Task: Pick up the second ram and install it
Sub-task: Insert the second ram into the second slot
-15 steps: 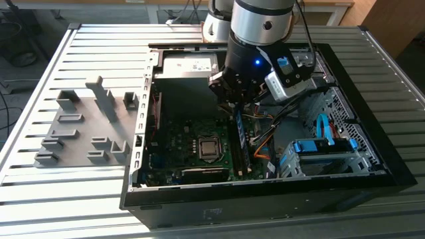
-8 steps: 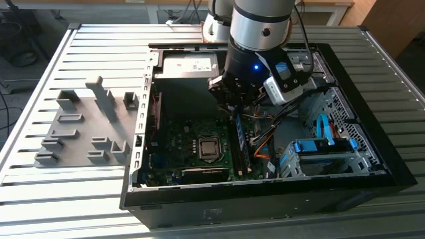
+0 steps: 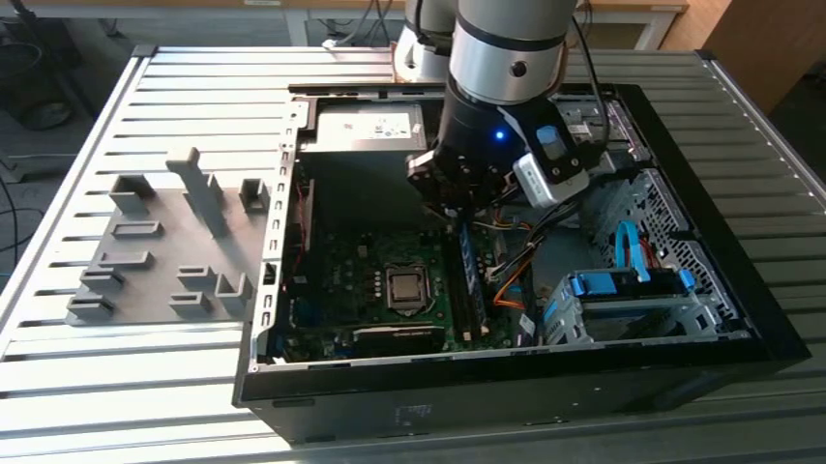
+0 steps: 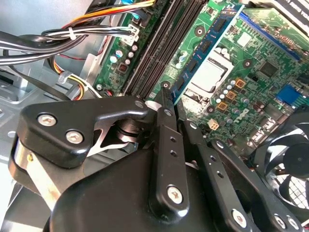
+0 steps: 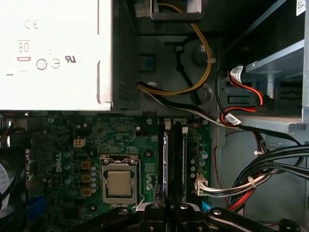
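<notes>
Gripper low inside open PC case, closed on the second ram at the memory slots.

Exterior view: arm reaches down into the case, fingers pinching the far end of the blue stick, which stands on edge along the slots just to the exterior view's right of the CPU socket on the motherboard. Second wrist view: gripper jaws nearly together, gripping the thin board's edge, the second ram running away over the green board beside the dark slots. First wrist view: fingertips sit at the near end of the slots; power supply beyond, cable bundle off to the side. Grey holder fixture sits on the table, right beside the case, on the exterior view's left.
</notes>
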Motion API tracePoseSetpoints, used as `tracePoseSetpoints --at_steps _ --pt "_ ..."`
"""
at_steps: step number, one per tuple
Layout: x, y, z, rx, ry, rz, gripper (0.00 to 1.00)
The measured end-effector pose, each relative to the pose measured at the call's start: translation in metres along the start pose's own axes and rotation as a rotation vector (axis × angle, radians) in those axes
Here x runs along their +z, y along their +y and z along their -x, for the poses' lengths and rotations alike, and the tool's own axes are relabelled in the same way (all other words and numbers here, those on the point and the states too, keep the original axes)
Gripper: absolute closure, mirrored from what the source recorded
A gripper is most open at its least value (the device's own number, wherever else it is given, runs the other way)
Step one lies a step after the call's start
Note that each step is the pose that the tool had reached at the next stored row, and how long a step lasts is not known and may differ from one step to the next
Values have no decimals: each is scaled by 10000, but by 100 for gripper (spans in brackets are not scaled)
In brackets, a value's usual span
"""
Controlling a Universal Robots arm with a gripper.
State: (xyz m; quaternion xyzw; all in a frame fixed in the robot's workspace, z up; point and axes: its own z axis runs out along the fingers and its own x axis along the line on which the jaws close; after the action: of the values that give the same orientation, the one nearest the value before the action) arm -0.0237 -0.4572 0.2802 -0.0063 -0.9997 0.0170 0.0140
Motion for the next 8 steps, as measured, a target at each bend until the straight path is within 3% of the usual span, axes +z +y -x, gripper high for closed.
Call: tracePoseSetpoints --at_steps 8 --pt "77 2 20 50 2 2 86"
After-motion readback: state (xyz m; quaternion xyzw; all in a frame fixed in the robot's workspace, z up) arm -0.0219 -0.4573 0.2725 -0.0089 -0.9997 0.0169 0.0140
